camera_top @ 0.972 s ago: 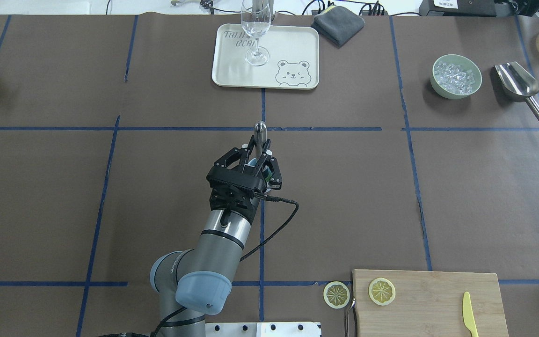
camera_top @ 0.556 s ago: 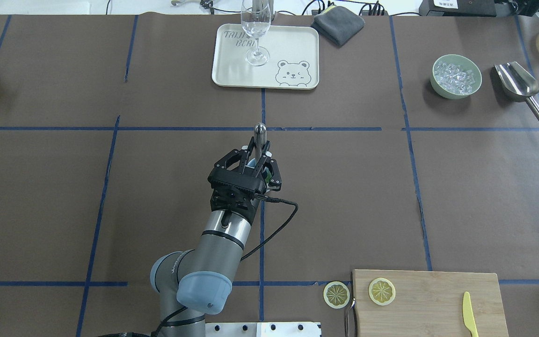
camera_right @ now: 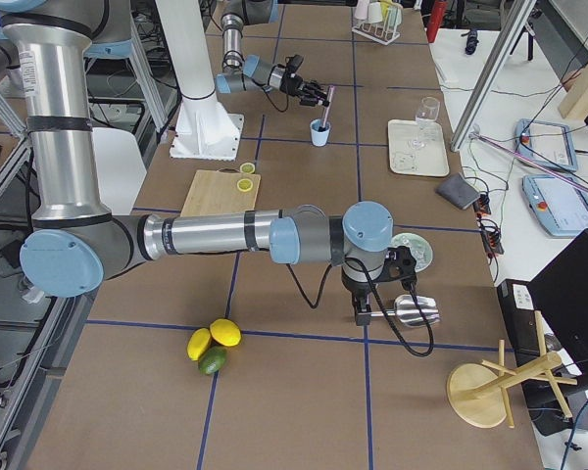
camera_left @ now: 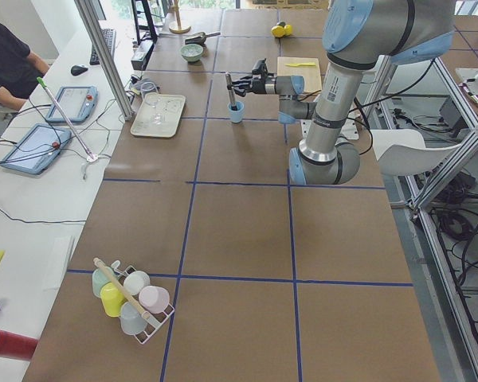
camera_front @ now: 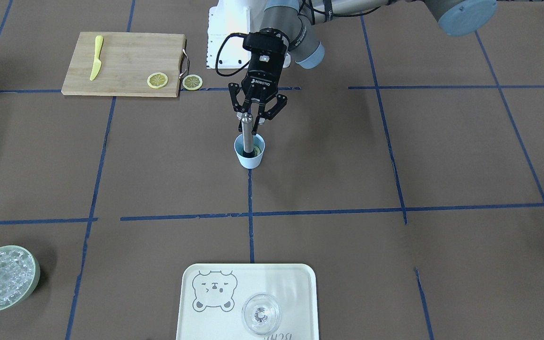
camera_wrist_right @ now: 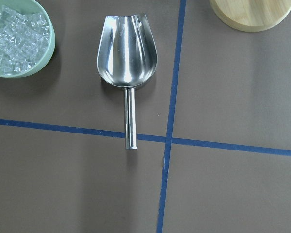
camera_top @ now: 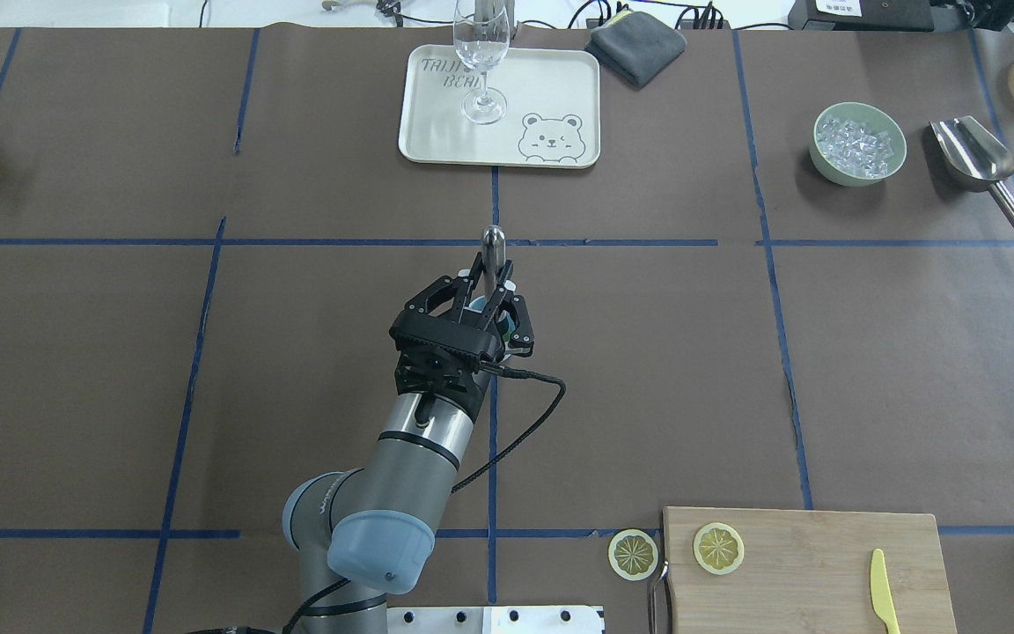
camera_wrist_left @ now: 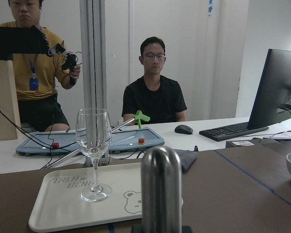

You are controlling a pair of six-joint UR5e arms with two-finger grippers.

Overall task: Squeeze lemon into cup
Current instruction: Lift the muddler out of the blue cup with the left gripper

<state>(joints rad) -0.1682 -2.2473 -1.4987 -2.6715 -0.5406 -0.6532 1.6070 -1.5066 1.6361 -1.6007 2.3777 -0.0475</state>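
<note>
Barely moved, left hand [camera_front: 251,118] grips a steel pestle [camera_front: 248,137] standing in the cup [camera_front: 249,162].
Lemon [camera_front: 253,153] seemingly lies beneath it, mid-bench; right hand [camera_right: 378,282] by the scoop [camera_wrist_right: 127,53], open and empty.

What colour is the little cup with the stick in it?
The cup holding the metal stick is light blue; exterior front-facing view shows it best.

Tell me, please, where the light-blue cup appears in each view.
Front-facing: cup at centre, holding the metal rod the left claw grips.
Overhead: cup at centre, mostly hidden by that claw.
Exterior left: cup upper centre.
Exterior right: cup upper centre.
Left wrist: absent.
Right wrist: absent.
Landmark: bear tray beyond the cup, missing only from right wrist.
</note>
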